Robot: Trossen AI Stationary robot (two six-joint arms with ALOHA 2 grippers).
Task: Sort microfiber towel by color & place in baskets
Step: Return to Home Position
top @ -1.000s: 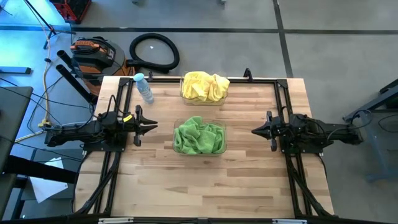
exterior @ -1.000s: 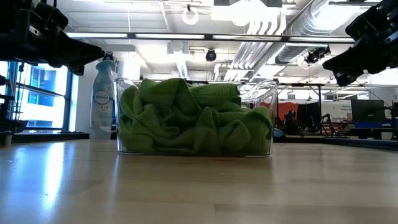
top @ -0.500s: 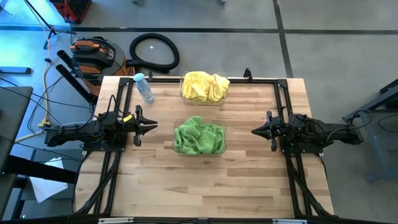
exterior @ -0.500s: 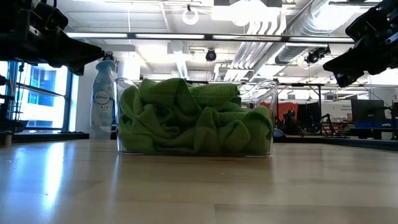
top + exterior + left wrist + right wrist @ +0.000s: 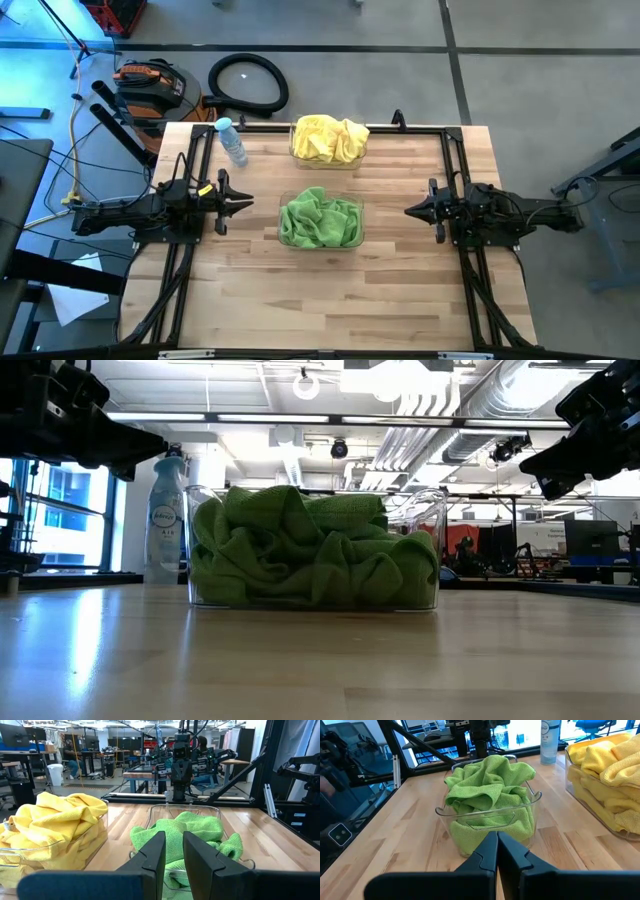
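Hovering beside green-towel basket [image 5: 361,238]: left tool [image 5: 250,204] slightly spread, right tool [image 5: 406,211] pressed together.

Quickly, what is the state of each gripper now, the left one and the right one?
Left gripper: open by a narrow gap, holding nothing.
Right gripper: closed, fingers together, holding nothing.

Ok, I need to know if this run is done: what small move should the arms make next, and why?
Probably none beyond parking. The green towels fill the near bin, the yellow towels fill the far bin, and the left gripper and right gripper hang empty at opposite sides of the table, apart from both bins.
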